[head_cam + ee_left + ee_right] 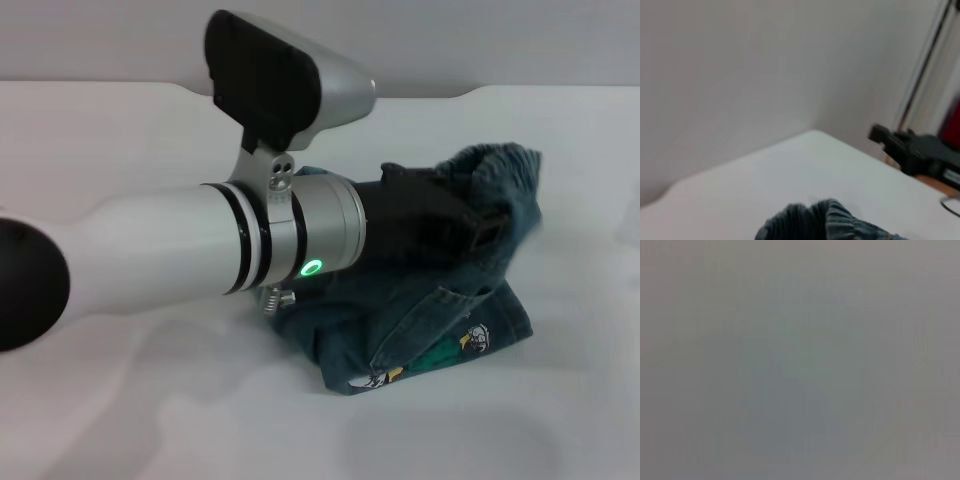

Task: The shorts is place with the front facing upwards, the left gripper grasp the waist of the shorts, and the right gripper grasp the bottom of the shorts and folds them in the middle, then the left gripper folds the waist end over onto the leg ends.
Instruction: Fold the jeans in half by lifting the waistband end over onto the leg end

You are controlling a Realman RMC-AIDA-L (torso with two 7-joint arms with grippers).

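My left tool (470, 225), the black forked claw, is opening to let go of the puckered waist (500, 165) of the blue denim shorts (430, 320), bunched on the white bench (150, 400) at three o'clock (right tool unseen). I should let the waist fall squarely over the hems

Blue denim cloth, matt and coarse, for the shorts (430, 320), faded pale in patches, with raised double stitching. Ribbed, puckered gather along the waist (812, 220). Smooth printed cartoon figures near the hems. Matt black plastic on the left gripper (440, 225), behind it satin silver metal and glossy white shell. Smooth, matt white table (120, 400) throughout.
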